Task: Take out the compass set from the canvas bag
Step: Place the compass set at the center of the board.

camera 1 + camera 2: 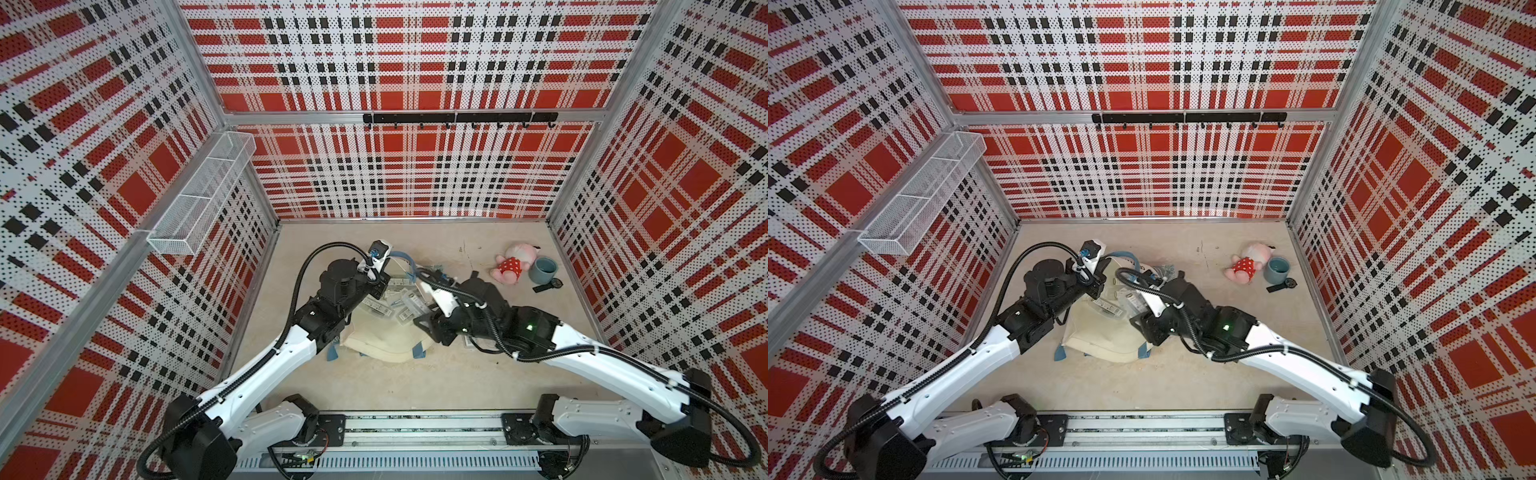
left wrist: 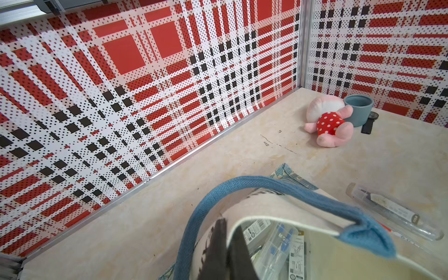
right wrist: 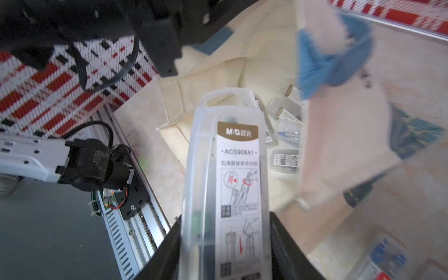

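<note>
Two grippers are working: the left gripper (image 2: 226,232) is clenching the rim of the canvas bag (image 1: 386,345) at table centre, while the right gripper (image 3: 226,254), at its 5 o'clock, is grasping the compass set (image 3: 232,157) over the opening. Next, seemingly, it needs lifting clear of the rim.

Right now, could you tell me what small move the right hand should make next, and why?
Probably lift the right hand up and back from the canvas bag. Its jaws clamp a clear compass set case, whose far end hangs over the bag's open mouth, where more cases lie. The left hand pinches the bag's rim.
</note>
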`<state>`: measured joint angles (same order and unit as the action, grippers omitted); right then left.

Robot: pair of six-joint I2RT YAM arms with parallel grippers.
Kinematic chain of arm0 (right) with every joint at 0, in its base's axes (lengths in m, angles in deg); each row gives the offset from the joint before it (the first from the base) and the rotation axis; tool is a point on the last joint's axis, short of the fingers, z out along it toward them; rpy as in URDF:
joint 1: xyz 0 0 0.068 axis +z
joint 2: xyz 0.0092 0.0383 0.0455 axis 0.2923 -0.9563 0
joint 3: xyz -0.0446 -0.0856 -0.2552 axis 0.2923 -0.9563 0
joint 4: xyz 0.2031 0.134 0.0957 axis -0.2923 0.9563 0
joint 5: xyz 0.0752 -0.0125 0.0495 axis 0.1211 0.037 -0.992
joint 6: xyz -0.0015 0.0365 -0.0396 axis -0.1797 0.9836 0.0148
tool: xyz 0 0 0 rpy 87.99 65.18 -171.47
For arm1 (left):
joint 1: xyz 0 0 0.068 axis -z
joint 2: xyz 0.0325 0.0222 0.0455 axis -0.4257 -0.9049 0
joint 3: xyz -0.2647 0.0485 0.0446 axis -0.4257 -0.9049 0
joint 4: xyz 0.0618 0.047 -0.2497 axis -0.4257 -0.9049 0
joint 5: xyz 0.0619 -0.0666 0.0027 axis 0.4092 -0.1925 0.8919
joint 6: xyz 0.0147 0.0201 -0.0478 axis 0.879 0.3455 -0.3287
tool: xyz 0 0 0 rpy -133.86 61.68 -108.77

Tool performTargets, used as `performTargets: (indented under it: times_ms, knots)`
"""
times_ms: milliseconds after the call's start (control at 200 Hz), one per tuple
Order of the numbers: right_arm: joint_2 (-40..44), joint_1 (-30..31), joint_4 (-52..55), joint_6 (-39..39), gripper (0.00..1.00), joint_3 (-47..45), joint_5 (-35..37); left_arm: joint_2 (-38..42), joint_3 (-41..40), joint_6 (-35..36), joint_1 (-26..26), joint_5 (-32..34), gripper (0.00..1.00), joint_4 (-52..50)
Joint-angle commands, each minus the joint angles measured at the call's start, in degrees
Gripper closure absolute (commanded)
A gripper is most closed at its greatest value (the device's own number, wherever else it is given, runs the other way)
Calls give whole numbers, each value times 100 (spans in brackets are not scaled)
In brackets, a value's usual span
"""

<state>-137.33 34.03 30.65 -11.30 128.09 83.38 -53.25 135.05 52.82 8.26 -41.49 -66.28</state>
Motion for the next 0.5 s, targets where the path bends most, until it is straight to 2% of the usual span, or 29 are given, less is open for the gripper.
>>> performTargets:
  times_ms: [0,110,205,361,441,496]
  knots:
    - [351,-1059,963,610,71,-287,772,177,108,-39,-14,-44,100,607]
    - [558,-2455,984,855,67,-928,367,147,117,-37,-23,-104,100,602]
    - [509,-3267,730,973,66,-1491,75,130,107,-50,-47,-170,100,611]
    - [191,-3994,93,1056,65,-2304,-7,140,99,-67,-144,-317,100,611]
    - [-1,-4180,-177,1056,65,-2540,13,169,91,-88,-172,-382,100,635]
    - [-133,-4261,-345,1236,61,-2616,61,173,75,-112,-183,-417,100,659]
